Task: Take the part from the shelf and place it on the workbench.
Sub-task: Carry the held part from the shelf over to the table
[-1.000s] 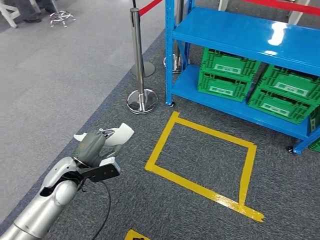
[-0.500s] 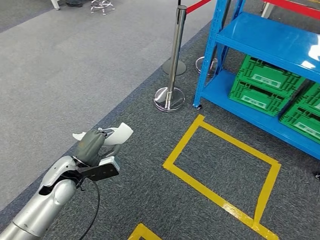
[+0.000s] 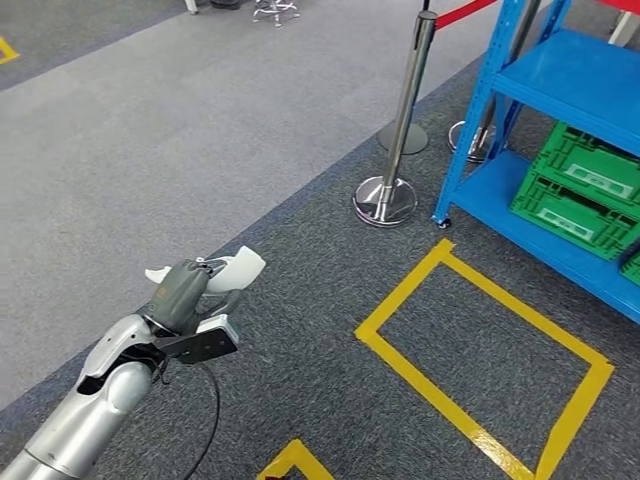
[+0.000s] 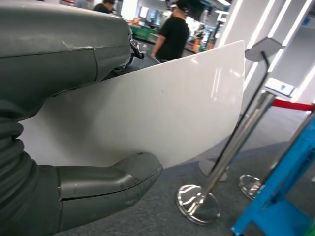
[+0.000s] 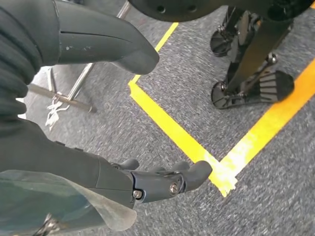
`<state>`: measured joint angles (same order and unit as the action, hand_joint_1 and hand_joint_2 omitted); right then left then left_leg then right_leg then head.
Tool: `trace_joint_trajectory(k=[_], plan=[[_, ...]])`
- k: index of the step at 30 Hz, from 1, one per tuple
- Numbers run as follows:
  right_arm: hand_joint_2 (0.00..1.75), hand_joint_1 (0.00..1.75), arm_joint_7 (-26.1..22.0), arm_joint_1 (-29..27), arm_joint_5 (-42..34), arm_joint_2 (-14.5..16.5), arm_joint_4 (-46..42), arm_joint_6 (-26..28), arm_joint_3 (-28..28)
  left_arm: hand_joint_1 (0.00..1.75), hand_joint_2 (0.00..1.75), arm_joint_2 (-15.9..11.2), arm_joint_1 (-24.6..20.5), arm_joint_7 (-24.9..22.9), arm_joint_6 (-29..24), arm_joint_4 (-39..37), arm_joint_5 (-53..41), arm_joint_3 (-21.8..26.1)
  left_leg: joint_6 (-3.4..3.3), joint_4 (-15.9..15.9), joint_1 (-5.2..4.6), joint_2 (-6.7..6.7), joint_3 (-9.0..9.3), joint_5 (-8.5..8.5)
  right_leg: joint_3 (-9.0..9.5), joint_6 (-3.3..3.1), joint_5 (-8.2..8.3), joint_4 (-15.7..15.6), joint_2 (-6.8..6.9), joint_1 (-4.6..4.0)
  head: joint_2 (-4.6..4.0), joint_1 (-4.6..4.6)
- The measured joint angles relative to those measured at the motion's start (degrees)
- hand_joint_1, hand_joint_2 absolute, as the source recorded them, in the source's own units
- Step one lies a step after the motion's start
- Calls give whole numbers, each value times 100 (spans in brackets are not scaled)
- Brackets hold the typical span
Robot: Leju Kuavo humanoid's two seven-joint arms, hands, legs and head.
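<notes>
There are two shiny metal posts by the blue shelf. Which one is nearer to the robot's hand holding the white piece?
The post with the red rope on top; the other post's base sits behind the shelf leg.

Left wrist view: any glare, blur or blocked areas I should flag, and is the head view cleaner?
Left wrist view: the white part and left hand block much of the frame; bright ceiling strips glare. Head view: sharp, evenly lit, mild sheen on the blue shelf.
</notes>
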<state>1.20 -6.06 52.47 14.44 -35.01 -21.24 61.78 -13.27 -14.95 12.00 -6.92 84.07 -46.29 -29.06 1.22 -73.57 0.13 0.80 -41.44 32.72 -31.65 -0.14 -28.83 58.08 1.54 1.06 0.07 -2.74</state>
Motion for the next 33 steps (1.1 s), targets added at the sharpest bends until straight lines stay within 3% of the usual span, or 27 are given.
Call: trace_joint_trajectory(k=[1,2,4,6,7,9,11,13,15,16,17,18,20,22,24,25,27,28,30,31,32,33], plan=[[175,0,0,0,1,0,0,-1,0,175,175,-1,11,0,0,-1,0,-1,10,-47,11,-15,-7,-35,-2,1,-4,1,75,0,0,-2],[175,0,0,4,1,1,0,-2,-1,175,175,-2,17,0,0,-1,0,-1,10,132,18,-42,97,-170,3,7,-10,1,144,0,0,-3],[175,0,0,13,1,1,0,-3,-3,175,175,-4,8,0,-1,-1,0,1,-25,874,-5,-250,501,-504,30,36,-29,1,273,-6,0,-1],[175,0,0,15,0,1,0,-4,-4,175,175,-1,-17,0,-1,0,0,3,-105,1415,-70,-480,769,-633,51,87,-56,5,394,-31,0,2],[175,0,0,15,0,1,0,-4,-4,175,175,-3,-23,0,-1,0,0,4,-146,1490,-103,-518,793,-612,61,114,-65,1,459,-42,0,3],[175,0,0,28,0,1,0,-5,-4,175,175,-13,-18,0,-1,0,0,7,-226,1528,-106,-401,783,-633,74,171,-92,-7,558,-40,0,5],[175,0,-1,50,-1,-2,0,-4,-5,175,175,-13,-26,1,-2,2,-1,9,-302,1579,-78,-275,799,-671,-5,223,-237,176,341,-18,0,25],[175,0,-2,49,-2,-3,1,-4,-6,175,175,-4,-39,2,-3,4,-1,6,-355,1600,-62,-152,804,-688,-303,246,-552,803,-11,-6,0,61],[175,0,5,24,3,-4,2,-5,-5,175,175,3,-25,2,-2,4,-1,1,-374,1595,-69,-3,800,-687,-665,253,-776,1486,-129,-9,0,74],[175,0,8,13,4,-4,2,-6,-4,175,175,7,-16,2,-1,3,-1,-2,-375,1587,-72,80,800,-686,-750,253,-744,1597,-144,-11,0,75],[175,0,10,6,5,-5,2,-5,-4,175,175,10,-10,2,-1,3,0,-4,-372,1575,-72,165,802,-684,-727,248,-597,1481,-160,-11,0,75],[175,0,10,4,4,-6,2,-4,-4,175,175,11,-8,2,-1,3,0,-5,-363,1557,-68,247,803,-677,-609,240,-373,1173,-214,-7,0,75],[175,0,8,5,2,-7,2,-1,-3,175,175,15,-15,2,-1,3,0,-5,-326,1501,-62,390,783,-652,-295,220,-48,452,-473,24,0,73],[175,0,9,3,2,-8,3,-1,-2,175,175,21,-21,1,-2,3,1,-5,-270,1459,-53,513,726,-649,-123,199,-7,123,-628,35,1,71],[175,0,11,8,3,-4,3,-5,-2,175,175,16,-12,2,-2,3,1,-1,-209,1449,-36,618,675,-671,-84,162,-11,81,-524,25,1,69],[175,0,10,13,3,-3,1,-5,-2,175,175,13,-7,2,-1,3,0,1,-178,1421,-40,566,653,-650,-74,138,-2,66,-460,29,0,61],[175,0,3,12,0,-1,-1,-4,-1,175,175,7,-18,1,-1,3,0,3,-116,1113,-45,293,516,-454,-44,84,7,37,-318,41,0,14],[175,0,1,5,0,-3,-2,-3,-1,175,175,7,-26,1,-1,3,0,3,-85,804,-39,137,378,-292,-32,64,0,35,-242,34,0,-10],[175,0,-1,-10,1,-3,-2,-3,1,175,175,10,-18,1,-1,3,0,2,-39,122,-3,18,53,-26,-17,40,-22,35,-78,24,0,-22],[175,0,0,-10,2,-3,-1,-3,0,175,175,10,-6,1,-1,2,0,2,-24,-38,14,0,-28,-17,-12,40,-33,36,0,23,0,-24],[175,0,0,-6,1,-3,-1,-3,-1,175,175,10,2,2,-1,1,0,2,-14,2,28,-16,-13,-107,-2,45,-44,36,74,24,0,-25],[175,0,0,-1,1,-3,0,-4,-2,175,175,9,5,1,-1,1,0,2,-13,264,38,-56,117,-288,16,56,-58,36,144,26,0,-25]])
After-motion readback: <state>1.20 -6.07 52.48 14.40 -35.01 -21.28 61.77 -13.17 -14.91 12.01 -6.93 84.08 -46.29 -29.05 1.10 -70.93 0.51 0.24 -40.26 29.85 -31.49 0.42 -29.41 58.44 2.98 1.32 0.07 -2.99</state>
